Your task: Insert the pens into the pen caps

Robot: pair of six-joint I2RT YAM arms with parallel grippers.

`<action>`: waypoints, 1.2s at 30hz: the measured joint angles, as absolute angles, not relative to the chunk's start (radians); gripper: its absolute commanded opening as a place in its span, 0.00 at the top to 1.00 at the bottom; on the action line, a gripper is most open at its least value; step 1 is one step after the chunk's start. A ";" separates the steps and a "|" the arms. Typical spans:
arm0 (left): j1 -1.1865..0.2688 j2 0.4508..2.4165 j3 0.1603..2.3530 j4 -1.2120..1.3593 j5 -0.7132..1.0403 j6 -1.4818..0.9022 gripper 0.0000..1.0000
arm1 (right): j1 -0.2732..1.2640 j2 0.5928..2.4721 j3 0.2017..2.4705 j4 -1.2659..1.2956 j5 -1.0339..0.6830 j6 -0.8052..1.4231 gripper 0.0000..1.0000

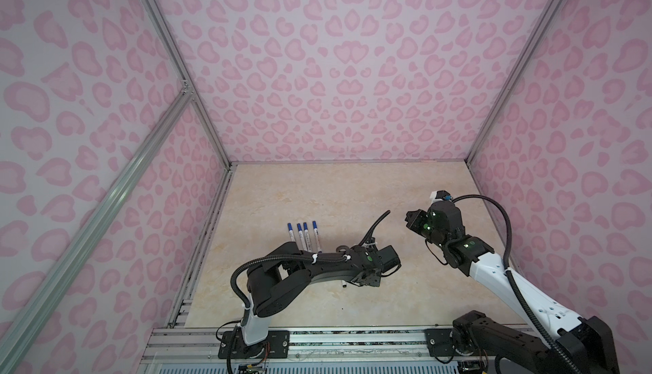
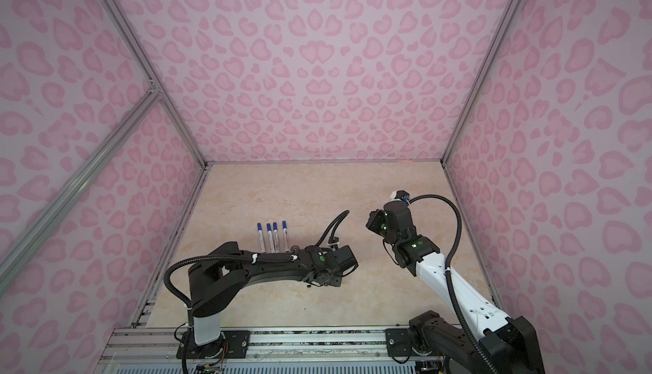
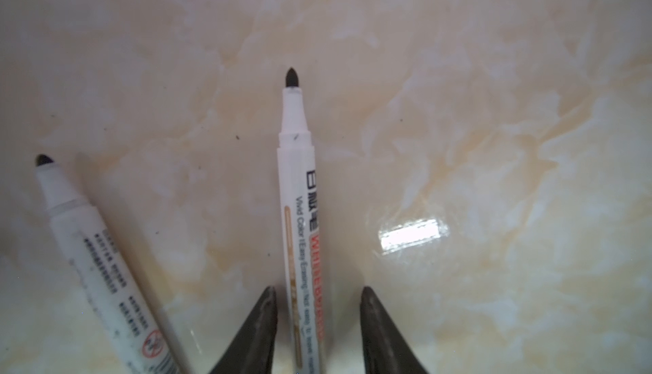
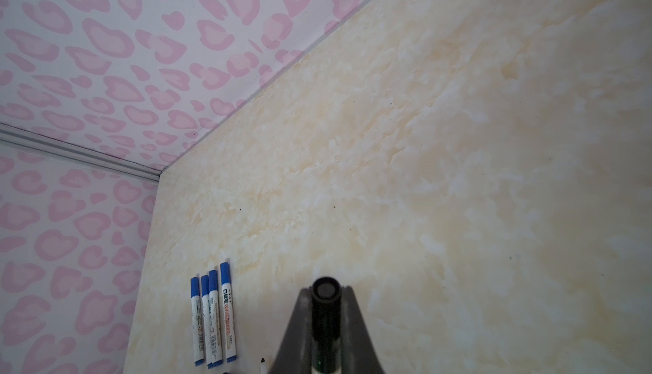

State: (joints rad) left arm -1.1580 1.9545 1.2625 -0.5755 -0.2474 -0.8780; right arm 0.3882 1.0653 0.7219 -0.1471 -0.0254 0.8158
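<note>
Pen, uncapped, lies flat on the table between the left gripper's parted fingers, a gap on either side, unheld. Well apart, the right gripper is clamped on a black pen cap.

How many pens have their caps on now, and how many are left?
Done: the four blue pens lie capped in a row. In hand: the right gripper pinches a black cap, and the left gripper, open, straddles one uncapped pen. Left: that pen and a second uncapped pen beside it.
</note>
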 measured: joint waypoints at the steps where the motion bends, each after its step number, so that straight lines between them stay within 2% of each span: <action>1: -1.156 1.959 1.266 -0.580 -0.247 -0.876 0.60 | 0.388 1.059 0.718 -0.147 -0.022 0.816 0.97; 13: -1.123 2.008 1.308 -0.570 -0.256 -0.841 0.63 | 0.388 1.053 0.714 -0.147 -0.016 0.808 0.97; 14: -1.121 2.010 1.311 -0.570 -0.257 -0.838 0.67 | 0.387 1.054 0.715 -0.147 -0.016 0.808 0.97; 22: -1.120 2.014 1.311 -0.562 -0.275 -0.833 0.83 | 0.386 1.059 0.716 -0.147 -0.016 0.807 0.97; 26: -1.118 2.014 1.311 -0.561 -0.279 -0.833 0.95 | 0.386 1.060 0.716 -0.147 -0.016 0.804 0.97; 32: -1.104 1.980 1.290 -0.535 -0.257 -0.817 0.97 | 0.383 1.061 0.713 -0.146 -0.017 0.804 0.98; 36: -1.086 1.861 1.244 -0.586 -0.231 -0.804 0.97 | 0.382 1.069 0.709 -0.140 -0.039 0.805 0.98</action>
State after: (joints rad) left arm -1.0863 1.8614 1.2438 -0.5861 -0.2314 -0.8043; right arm 0.3824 1.0695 0.7086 -0.1398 -0.0391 0.8047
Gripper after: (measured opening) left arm 0.127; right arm 0.114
